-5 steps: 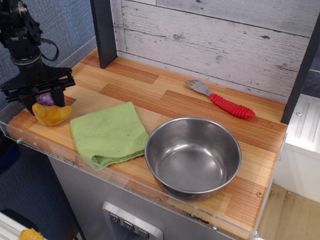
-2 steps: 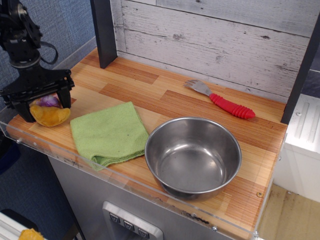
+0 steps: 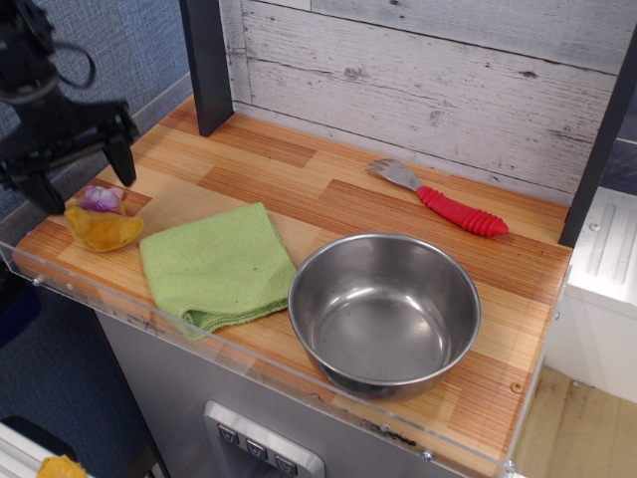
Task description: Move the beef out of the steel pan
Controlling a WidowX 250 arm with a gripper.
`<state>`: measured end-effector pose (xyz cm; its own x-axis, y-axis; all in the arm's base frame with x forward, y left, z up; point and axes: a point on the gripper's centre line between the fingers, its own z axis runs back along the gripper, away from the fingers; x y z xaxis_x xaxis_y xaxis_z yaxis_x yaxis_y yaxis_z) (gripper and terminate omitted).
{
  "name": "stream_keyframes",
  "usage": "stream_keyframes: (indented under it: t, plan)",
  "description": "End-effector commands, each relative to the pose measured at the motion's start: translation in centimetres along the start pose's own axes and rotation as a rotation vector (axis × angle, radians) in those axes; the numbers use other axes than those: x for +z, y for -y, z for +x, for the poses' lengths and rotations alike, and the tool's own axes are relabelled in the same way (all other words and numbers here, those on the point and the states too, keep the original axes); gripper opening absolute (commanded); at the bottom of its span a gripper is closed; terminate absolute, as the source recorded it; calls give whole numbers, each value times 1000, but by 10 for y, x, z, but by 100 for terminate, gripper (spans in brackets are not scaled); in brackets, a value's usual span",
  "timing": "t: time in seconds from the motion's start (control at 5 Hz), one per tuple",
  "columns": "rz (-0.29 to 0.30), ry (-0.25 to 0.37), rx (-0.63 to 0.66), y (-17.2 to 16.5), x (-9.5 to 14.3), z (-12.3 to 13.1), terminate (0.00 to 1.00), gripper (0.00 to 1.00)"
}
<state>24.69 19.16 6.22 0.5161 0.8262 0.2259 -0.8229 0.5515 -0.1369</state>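
The beef [image 3: 103, 224], a mustard-orange lump with a purple end, lies on the wooden counter at the far left, left of the green cloth. The steel pan [image 3: 385, 311] is an empty shiny bowl standing at the front right of the counter. My gripper [image 3: 84, 179] is black, open and empty, and hangs just above the beef with its fingers spread to either side.
A folded green cloth [image 3: 215, 262] lies between the beef and the pan. A fork with a red handle [image 3: 445, 204] lies at the back right. A dark post [image 3: 207, 62] stands at the back left. A clear plastic lip [image 3: 179, 329] edges the counter's front.
The gripper has let go of the beef and risen above it. The beef now rests on the counter. The pan and cloth have not moved.
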Motion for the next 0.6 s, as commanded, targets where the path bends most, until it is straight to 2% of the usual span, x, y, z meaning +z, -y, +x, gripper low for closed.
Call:
stream_keyframes:
  t: [0.0, 0.2, 0.4]
  plan:
    - [-92, 33, 10, 2, 79, 0, 0, 100]
    - [-146, 68, -25, 4, 107, -2, 0, 100]
    - [-146, 68, -25, 4, 107, -2, 100, 100]
